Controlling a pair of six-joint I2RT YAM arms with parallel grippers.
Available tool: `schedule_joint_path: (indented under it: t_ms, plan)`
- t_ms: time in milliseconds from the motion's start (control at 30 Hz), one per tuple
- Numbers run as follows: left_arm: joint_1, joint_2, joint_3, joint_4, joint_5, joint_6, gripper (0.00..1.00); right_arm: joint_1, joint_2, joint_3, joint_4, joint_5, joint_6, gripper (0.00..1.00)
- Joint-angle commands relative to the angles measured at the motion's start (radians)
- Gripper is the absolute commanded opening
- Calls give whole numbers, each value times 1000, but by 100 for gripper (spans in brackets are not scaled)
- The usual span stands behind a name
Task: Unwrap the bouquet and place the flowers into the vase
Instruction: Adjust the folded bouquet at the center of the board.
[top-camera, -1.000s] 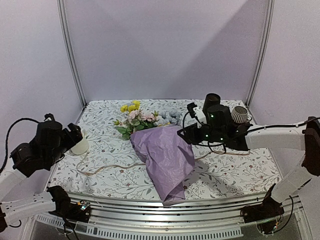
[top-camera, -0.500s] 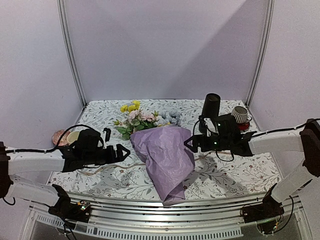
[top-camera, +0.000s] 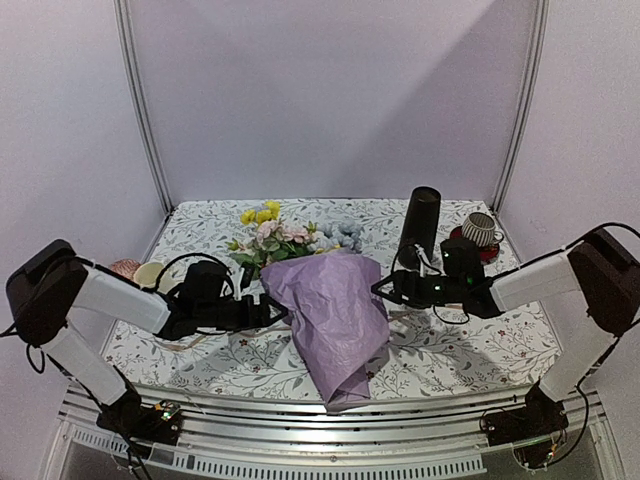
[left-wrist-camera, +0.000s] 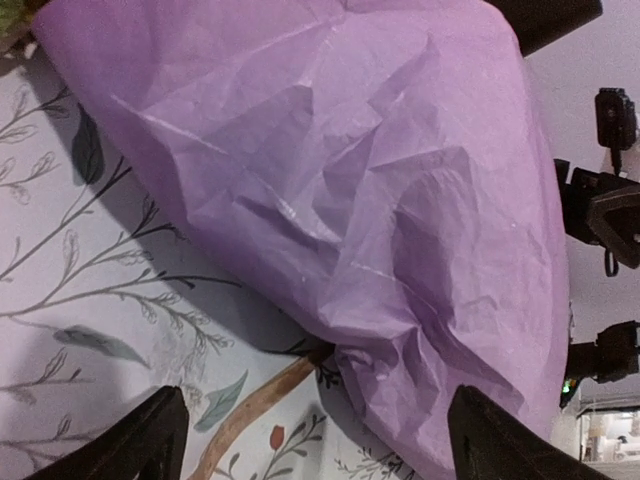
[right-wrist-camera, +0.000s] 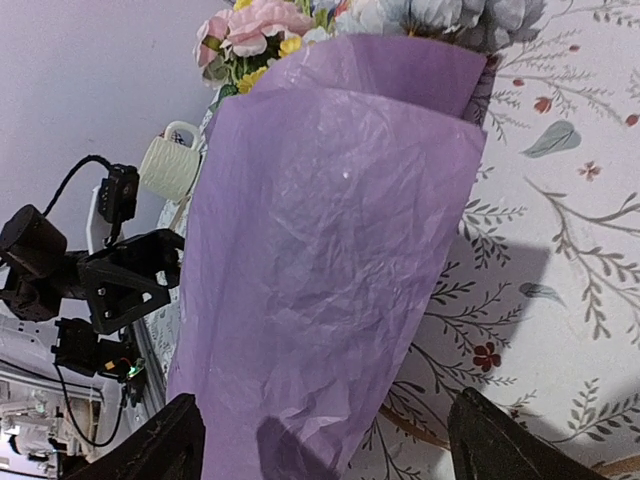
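The bouquet (top-camera: 330, 320) lies mid-tabletop, with its flowers (top-camera: 275, 232) toward the far edge. The left gripper (top-camera: 262, 312) and right gripper (top-camera: 385, 290) flank it, fingers spread and grasping nothing. The vase (top-camera: 420, 225) stands behind the right gripper, and a ribbed cup (top-camera: 480, 230) sits in the far right corner.

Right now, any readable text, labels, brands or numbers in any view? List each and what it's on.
None: no text, label, brand or number can be read in any view.
The bouquet wrapping is plain purple paper.
The vase is plain black.
The tablecloth carries only a floral print.
The ribbed cup is too small to show any marking.
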Motion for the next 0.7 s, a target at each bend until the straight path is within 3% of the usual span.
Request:
schedule_joint_path:
  t_ms: [0,267,533,600,667]
  plan:
    - [20,91,67,116,66,15,91,-4,73,-8,155,-109,82,84]
    - [34,201,157,123,93,52,79,-21,128,-54,303,-184,144,52]
    - [49,320,236,158,164,59,73,-75,122,-120,446,-272,205,11]
    - [50,336,253,159,169,63,73,-83,116,-129,453,-283,208,4]
    - [52,351,272,156,176,66,72,-90,102,-140,452,-281,205,3]
